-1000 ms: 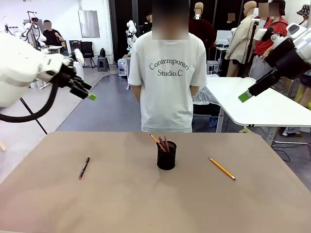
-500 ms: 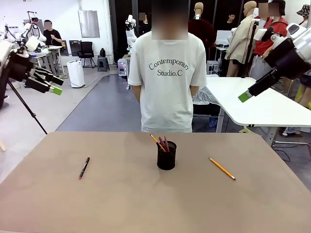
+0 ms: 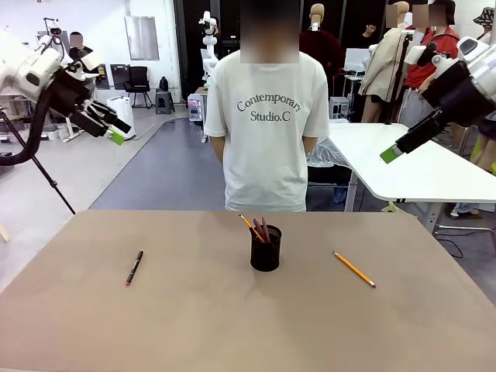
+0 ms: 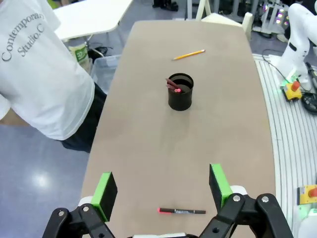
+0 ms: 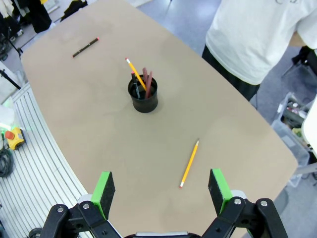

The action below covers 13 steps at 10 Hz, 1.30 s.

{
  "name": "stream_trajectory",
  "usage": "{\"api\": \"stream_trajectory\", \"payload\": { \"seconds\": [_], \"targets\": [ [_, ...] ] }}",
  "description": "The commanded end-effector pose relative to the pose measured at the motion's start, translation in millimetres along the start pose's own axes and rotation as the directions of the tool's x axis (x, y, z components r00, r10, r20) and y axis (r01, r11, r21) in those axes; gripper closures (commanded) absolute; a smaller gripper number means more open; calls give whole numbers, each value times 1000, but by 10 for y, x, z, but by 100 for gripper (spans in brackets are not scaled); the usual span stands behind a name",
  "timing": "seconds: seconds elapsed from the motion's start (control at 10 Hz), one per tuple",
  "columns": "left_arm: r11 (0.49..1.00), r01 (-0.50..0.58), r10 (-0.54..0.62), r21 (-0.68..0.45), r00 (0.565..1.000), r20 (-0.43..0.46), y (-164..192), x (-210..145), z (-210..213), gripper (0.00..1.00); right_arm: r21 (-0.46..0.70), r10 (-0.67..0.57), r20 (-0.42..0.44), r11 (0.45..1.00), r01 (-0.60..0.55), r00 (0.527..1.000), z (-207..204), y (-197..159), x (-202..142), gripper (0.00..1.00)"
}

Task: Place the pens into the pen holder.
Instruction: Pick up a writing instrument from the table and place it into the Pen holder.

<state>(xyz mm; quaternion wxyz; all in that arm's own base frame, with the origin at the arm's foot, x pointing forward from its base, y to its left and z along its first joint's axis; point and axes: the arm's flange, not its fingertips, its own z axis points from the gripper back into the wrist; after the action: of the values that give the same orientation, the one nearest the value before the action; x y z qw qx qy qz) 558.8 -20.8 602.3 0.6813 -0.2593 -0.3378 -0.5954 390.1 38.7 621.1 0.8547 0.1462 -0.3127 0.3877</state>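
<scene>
Front view: left tool [image 3: 119,131] and right tool [image 3: 392,153], both spread and empty, hang above the tan worktop [image 3: 232,329]. The black wire-mesh pen holder [image 3: 266,251] stands at centre, holding pens [image 3: 260,229]. A black red-tipped pen [image 3: 135,267] lies to its left, a yellow pencil [image 3: 355,269] to its right.

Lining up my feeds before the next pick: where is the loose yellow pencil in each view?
Front view: loose yellow pencil lies right of the pen holder.
Left wrist view: pencil top centre, above the holder.
Right wrist view: pencil lower centre, below-right of the holder.
Shared landmark: pen holder.
</scene>
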Motion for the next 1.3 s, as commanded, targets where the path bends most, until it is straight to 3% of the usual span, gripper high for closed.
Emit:
{"api": "stream_trajectory", "payload": {
  "seconds": [0.0, 1.2],
  "targets": [
    [1000, -9, 9, -6, 1000, -10, 44, -138, 75, 3, 11, -4, 10, 1000, 4, 1000, 5, -5, 6, 0],
    [1000, -9, 9, -3, 1000, -1, 35, -61, -4, 3, 11, -4, 10, 1000, 4, 1000, 5, -5, 6, 0]
  ]
}}
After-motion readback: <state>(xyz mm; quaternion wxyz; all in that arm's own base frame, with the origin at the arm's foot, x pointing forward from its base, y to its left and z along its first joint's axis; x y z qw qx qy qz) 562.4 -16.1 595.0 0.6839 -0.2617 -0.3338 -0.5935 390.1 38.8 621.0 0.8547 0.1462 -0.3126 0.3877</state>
